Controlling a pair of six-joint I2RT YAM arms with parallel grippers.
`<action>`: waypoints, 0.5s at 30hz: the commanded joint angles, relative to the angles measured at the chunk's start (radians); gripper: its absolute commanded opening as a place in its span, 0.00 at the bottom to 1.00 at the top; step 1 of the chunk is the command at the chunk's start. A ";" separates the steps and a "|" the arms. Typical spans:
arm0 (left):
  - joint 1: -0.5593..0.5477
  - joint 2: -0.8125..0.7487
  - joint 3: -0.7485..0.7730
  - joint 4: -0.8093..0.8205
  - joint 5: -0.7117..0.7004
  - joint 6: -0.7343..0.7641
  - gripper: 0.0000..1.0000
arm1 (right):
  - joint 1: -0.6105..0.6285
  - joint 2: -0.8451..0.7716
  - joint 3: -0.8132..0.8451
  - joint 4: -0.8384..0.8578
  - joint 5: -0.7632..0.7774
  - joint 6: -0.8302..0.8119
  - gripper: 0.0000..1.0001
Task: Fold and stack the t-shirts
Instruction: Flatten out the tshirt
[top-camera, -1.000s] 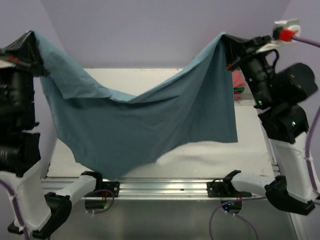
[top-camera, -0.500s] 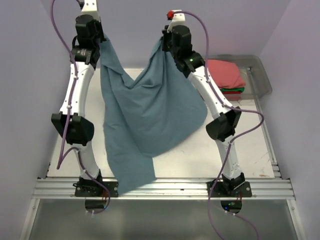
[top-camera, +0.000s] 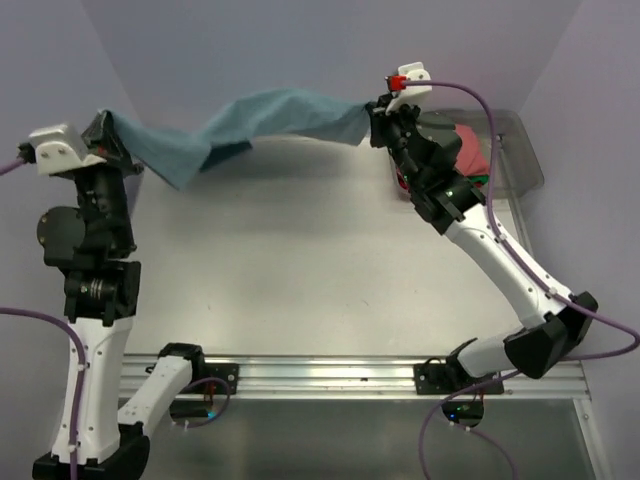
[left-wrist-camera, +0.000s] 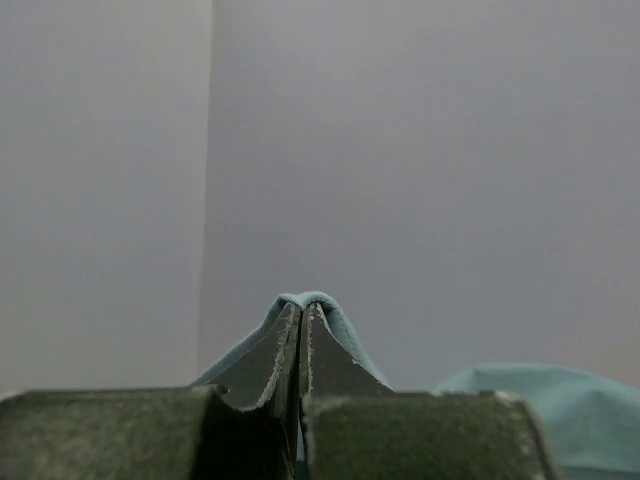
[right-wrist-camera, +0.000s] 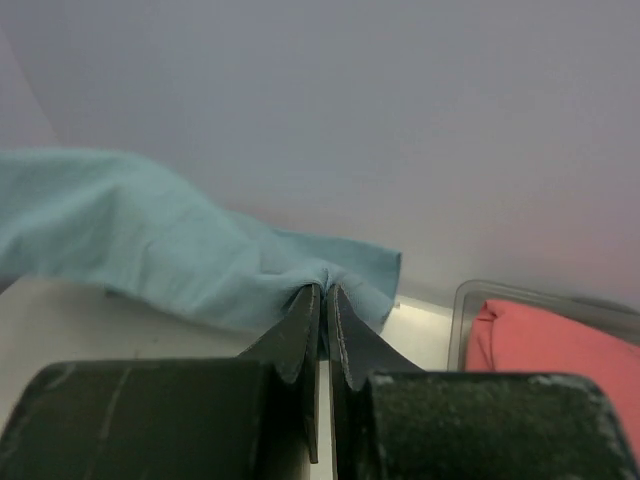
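Note:
The slate-blue t-shirt (top-camera: 270, 110) hangs in the air as a bunched band along the table's far edge, stretched between both grippers. My left gripper (top-camera: 108, 128) is shut on its left end, high at the back left. In the left wrist view the cloth (left-wrist-camera: 335, 318) wraps over the closed fingertips of that gripper (left-wrist-camera: 302, 306). My right gripper (top-camera: 371, 110) is shut on the shirt's right end, and in the right wrist view the fabric (right-wrist-camera: 170, 250) bunches at this gripper (right-wrist-camera: 325, 290). A folded salmon-pink t-shirt (top-camera: 470, 145) lies in the bin behind the right arm.
A clear plastic bin (top-camera: 525, 150) stands at the back right corner and holds the folded pink shirt (right-wrist-camera: 540, 350); its rim (right-wrist-camera: 462, 300) shows beside the right fingers. The white tabletop (top-camera: 300, 260) lies below the shirt. Lilac walls close in the back and sides.
The shirt hung down in a wide drape between the grippers. Now both arms have swung lower, and the shirt is pulled up into a narrow band off the table.

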 joint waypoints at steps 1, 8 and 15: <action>0.003 0.059 -0.278 -0.042 0.005 -0.104 0.00 | -0.012 0.061 -0.079 -0.071 0.010 0.009 0.00; 0.002 0.027 -0.555 -0.177 0.046 -0.267 0.00 | -0.012 0.156 -0.188 -0.335 0.017 0.091 0.00; 0.002 -0.016 -0.445 -0.477 0.094 -0.322 0.00 | -0.009 0.130 -0.309 -0.491 0.009 0.135 0.00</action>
